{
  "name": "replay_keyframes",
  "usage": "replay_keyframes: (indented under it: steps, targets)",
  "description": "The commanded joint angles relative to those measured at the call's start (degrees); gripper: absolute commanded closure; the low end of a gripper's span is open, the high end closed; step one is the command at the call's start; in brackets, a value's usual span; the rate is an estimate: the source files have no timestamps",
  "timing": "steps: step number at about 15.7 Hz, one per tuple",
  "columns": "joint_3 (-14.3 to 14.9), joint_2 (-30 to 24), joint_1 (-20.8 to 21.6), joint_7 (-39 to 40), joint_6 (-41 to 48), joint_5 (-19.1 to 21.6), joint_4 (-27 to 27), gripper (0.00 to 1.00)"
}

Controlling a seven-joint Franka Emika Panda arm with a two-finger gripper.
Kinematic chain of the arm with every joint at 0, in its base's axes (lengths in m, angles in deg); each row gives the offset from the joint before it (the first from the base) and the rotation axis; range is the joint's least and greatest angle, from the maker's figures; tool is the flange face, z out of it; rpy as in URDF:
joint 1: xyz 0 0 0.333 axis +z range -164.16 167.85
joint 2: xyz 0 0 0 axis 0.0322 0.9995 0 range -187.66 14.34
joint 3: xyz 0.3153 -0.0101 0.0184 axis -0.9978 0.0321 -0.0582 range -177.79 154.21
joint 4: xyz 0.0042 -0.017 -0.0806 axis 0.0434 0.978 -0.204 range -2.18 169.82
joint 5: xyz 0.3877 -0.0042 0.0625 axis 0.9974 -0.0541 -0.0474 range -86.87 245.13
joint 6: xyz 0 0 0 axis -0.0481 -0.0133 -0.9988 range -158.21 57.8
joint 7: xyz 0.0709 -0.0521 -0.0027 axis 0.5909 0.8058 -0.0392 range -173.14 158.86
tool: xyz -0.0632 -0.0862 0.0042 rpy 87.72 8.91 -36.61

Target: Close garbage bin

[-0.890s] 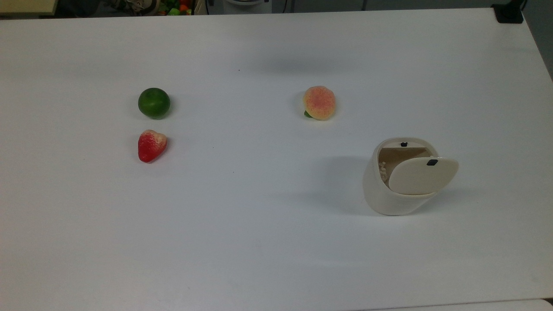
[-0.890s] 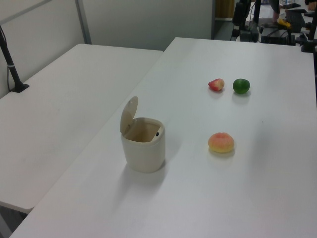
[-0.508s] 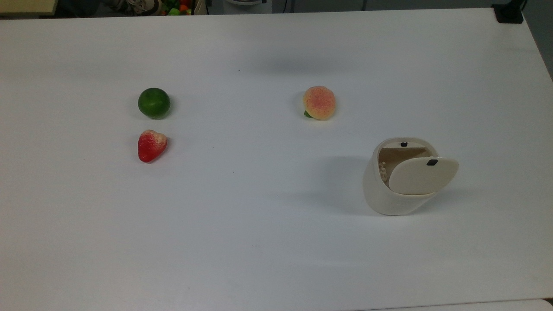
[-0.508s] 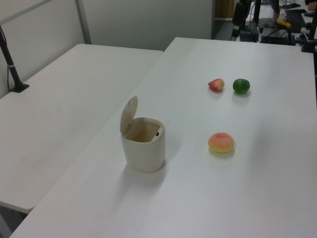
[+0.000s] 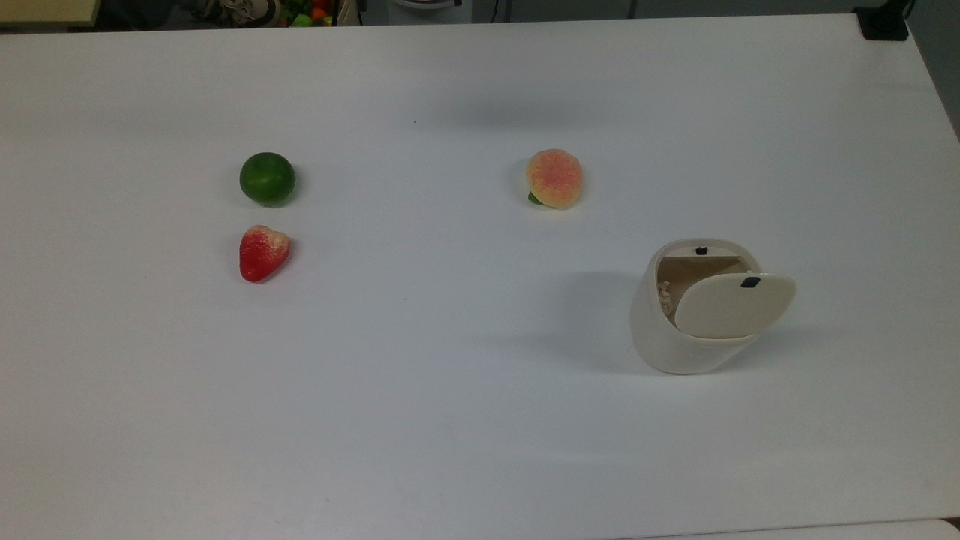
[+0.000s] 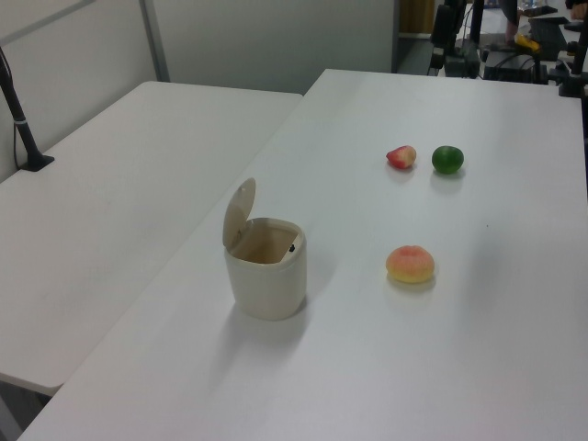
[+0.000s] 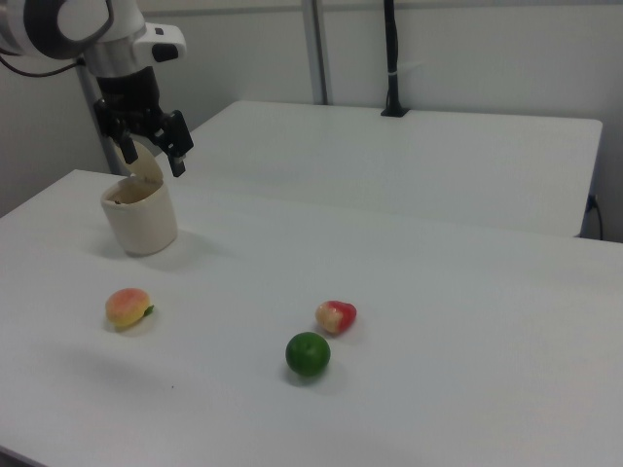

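On the white counter stand four things: one garbage bin and three pieces of fruit. The small cream-white plastic garbage bin with its rounded, tapered body sits toward the top view's right, and its flat hinged lid is raised, a small black tab showing on it; the pale inside of the bin is open to view. In the left view the bin stands near the counter's edge closest to a second white table, the lid tilted up on that side.

One round peach-coloured fruit lies nearest the bin, apart from it, up and to the top view's left. One round green lime-like fruit and one red strawberry-shaped fruit lie close together, well apart from the bin at the top view's left. Nothing lies between the fruits and the bin.

In the right view the black two-finger claw hangs from the white arm high above the table, clear of the bin, and only looks close to the raised lid. Its fingers are spread apart and hold nothing; neither of them touches the lid. The peach-coloured fruit lies in front of the bin there, with the strawberry-shaped fruit and the green fruit farther to the right view's right.
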Motion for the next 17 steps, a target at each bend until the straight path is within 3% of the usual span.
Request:
replay_keyframes:
  steps: [1,17]
  targets:
    - [0.6,-0.8,0.5,0.4,-0.7,0.4,1.3,0.0]
    - [0.5,-0.8,1.1,-0.4,-0.8,0.5,1.5,0.0]
